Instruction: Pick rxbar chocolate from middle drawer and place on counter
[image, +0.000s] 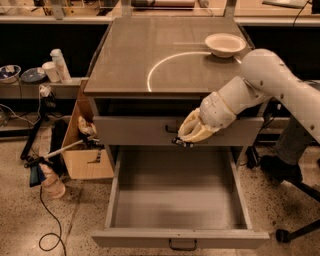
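One bowl (225, 44) tops the counter (140, 55); gripper (186, 140) above middle drawer (175, 200), jaws pinching rxbar chocolate (177, 143).

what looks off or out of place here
Nothing spilled or damaged. The middle drawer stands pulled out, its floor bare; the gripper hangs over its back edge with a small dark thing at its tip, perhaps the bar.

Middle drawer (175, 200) open, hand (191, 135) above it
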